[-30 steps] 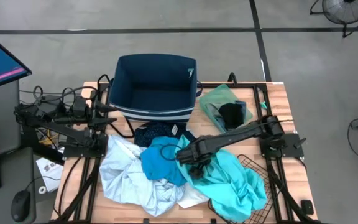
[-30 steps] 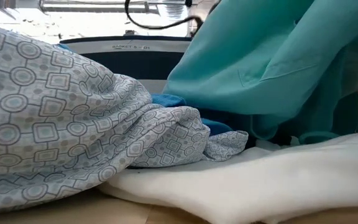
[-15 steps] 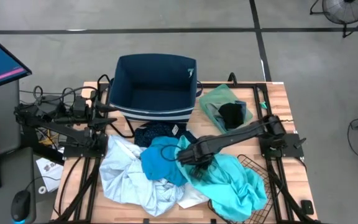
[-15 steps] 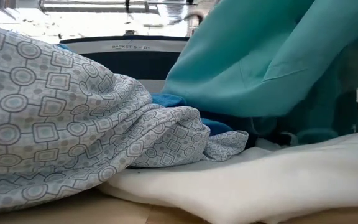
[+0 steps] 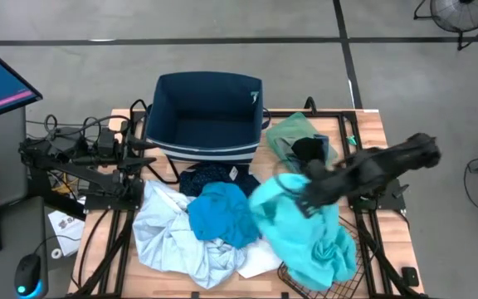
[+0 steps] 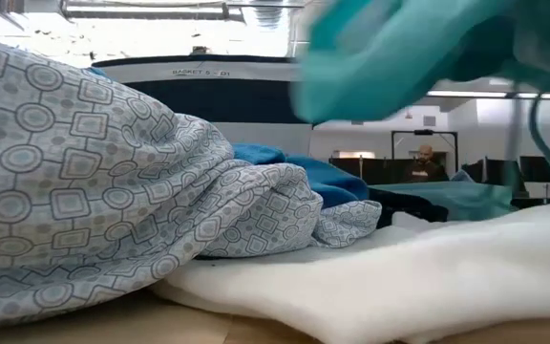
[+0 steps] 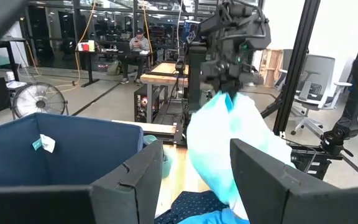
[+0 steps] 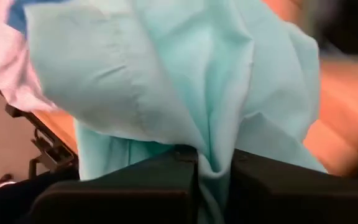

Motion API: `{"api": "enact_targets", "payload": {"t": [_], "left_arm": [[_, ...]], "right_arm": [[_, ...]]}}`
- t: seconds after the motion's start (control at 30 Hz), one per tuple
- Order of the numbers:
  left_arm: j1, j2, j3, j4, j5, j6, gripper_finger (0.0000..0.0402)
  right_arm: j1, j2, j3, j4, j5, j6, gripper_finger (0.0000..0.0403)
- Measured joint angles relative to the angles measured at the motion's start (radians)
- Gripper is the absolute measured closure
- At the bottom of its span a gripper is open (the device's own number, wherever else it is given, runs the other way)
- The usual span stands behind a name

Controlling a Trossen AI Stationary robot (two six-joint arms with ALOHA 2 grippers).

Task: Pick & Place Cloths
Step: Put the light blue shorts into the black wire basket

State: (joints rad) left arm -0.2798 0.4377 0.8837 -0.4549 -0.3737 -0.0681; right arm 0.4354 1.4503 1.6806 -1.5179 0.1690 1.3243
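We see our right gripper (image 5: 305, 198) right of centre in the high view, its jaws clamped on the soft bright turquoise cloth (image 5: 301, 232), which hangs from it over the black wire mesh basket (image 5: 338, 278) at lower right. Our left gripper (image 7: 194, 180) waits at mid left, its jaws apart, facing the boxy navy fabric bin (image 5: 208, 116) at upper centre.
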Motion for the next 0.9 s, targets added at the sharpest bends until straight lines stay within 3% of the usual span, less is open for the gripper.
{"api": "enact_targets", "payload": {"t": [0.23, 0.43, 0.53, 0.7, 0.9], "left_arm": [[0.0, 0.0, 0.0, 0.0, 0.0, 0.0, 0.0229], [0.0, 0.0, 0.0, 0.0, -0.002, 0.0, 0.0229], [0.0, 0.001, 0.0, -0.001, -0.022, 0.001, 0.0229], [0.0, 0.0, 0.0, -0.001, -0.023, 0.002, 0.0229], [0.0, 0.001, 0.0, -0.001, -0.027, 0.004, 0.0229]], "right_arm": [[0.234, -0.091, -0.011, -0.049, -0.018, 0.293, 0.0402], [0.442, 0.008, -0.011, -0.047, -0.094, 0.485, 0.0402], [0.513, 0.084, -0.011, -0.046, -0.182, 0.577, 0.0402], [0.534, 0.225, -0.011, -0.042, -0.251, 0.647, 0.0403], [0.447, 0.375, -0.056, 0.028, -0.253, 0.55, 0.0403]]}}
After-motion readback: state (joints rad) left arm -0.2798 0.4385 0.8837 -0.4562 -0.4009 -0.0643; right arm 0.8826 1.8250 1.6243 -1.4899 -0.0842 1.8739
